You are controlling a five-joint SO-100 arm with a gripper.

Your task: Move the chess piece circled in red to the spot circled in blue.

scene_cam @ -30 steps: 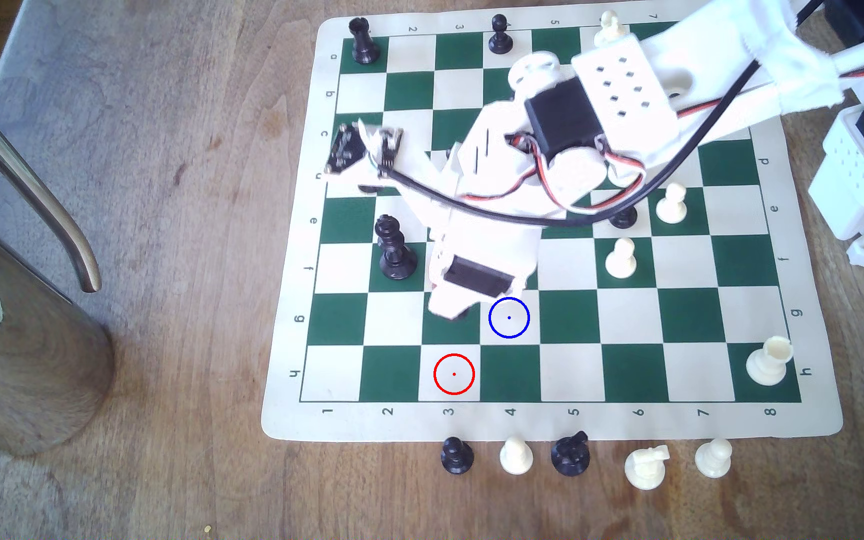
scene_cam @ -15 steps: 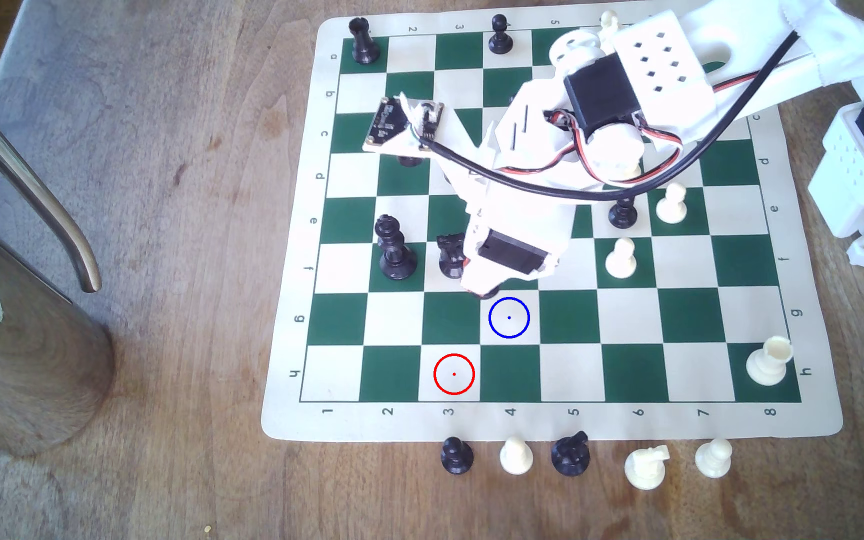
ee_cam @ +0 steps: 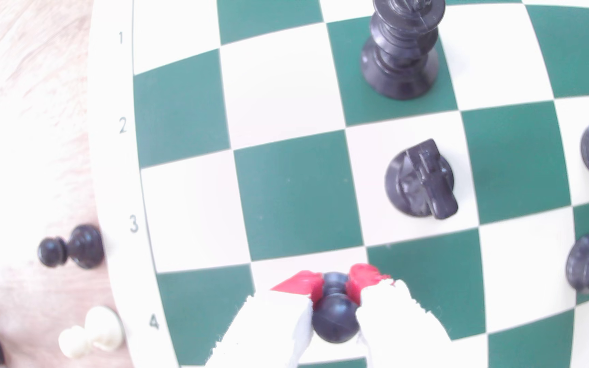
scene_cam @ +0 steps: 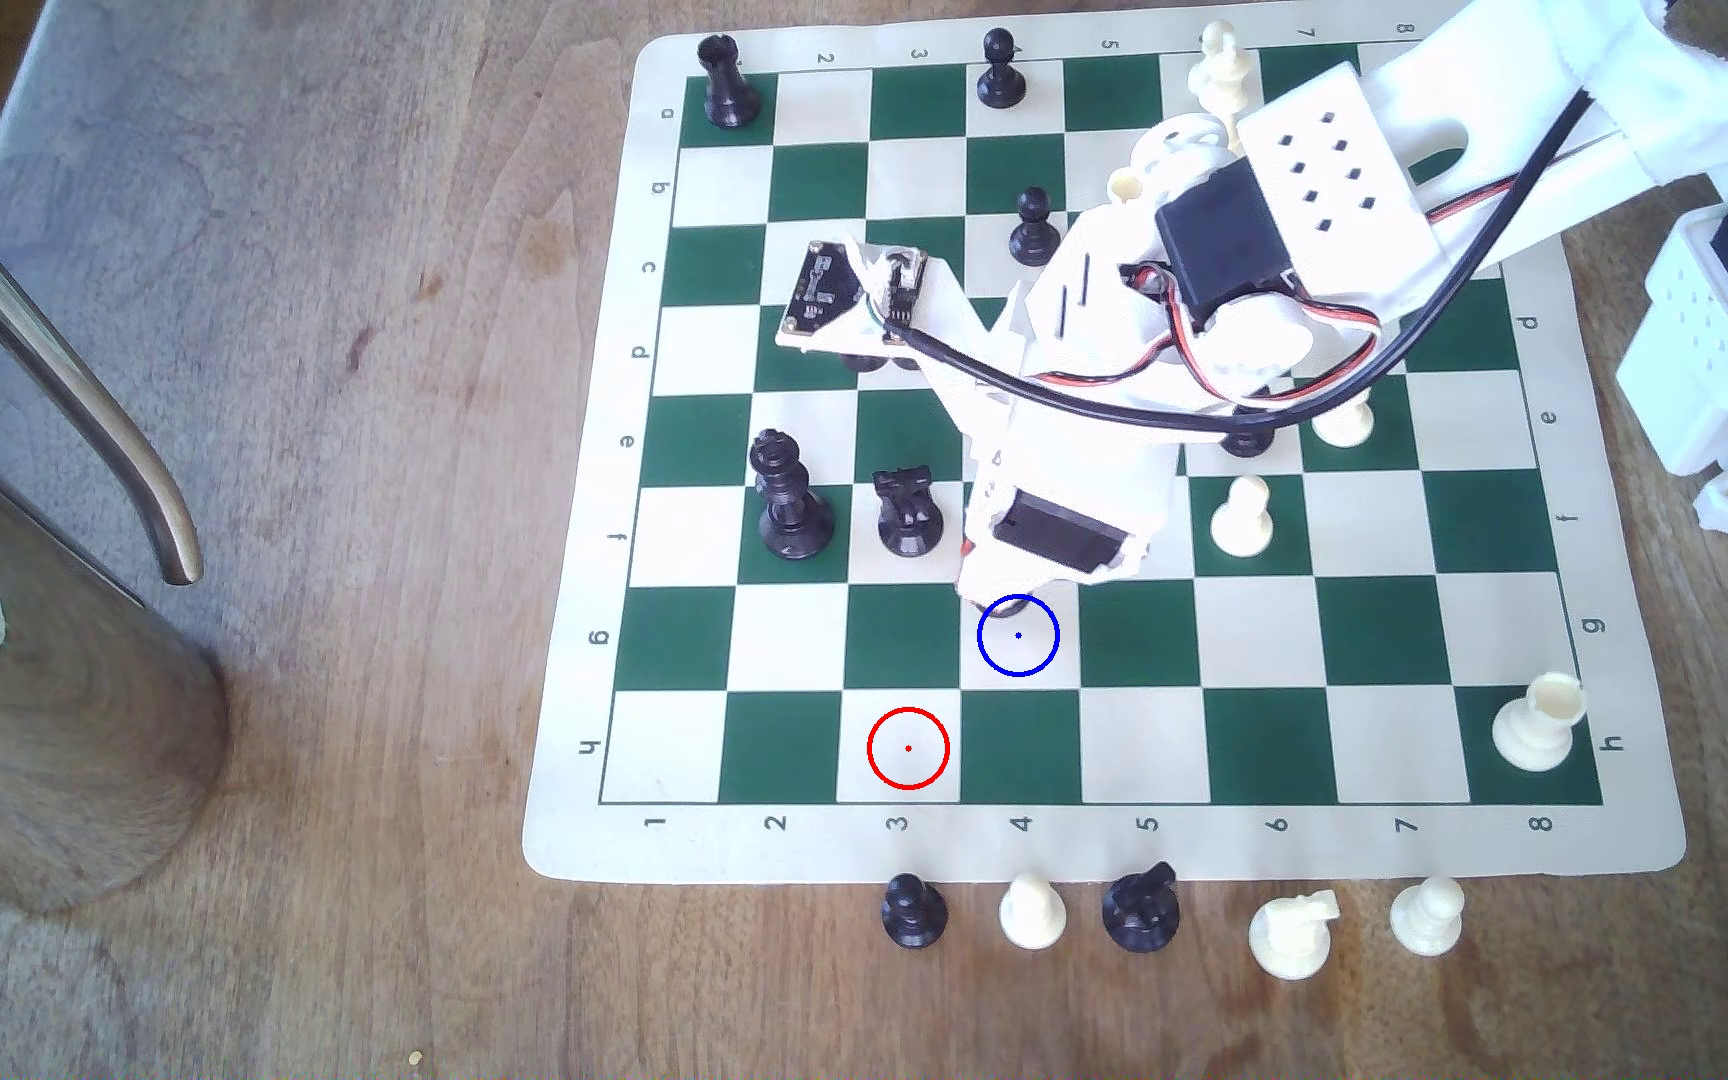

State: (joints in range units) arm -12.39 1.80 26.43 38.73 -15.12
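Wrist view: glossy black ball-headed pawn [ee_cam: 335, 318]

Your exterior view looks down steeply from well above the surface [scene_cam: 320, 623], taking in the whole chessboard [scene_cam: 1618, 841] and facing its numbered edge. Your wrist view sits close over the board [ee_cam: 116, 177], looking down past the gripper [ee_cam: 335, 293] with that same numbered edge along its left side. Both views share the black king [scene_cam: 787, 498] [ee_cam: 401, 53], the knight [scene_cam: 907, 514] [ee_cam: 420, 180] and the pieces off the board's edge.
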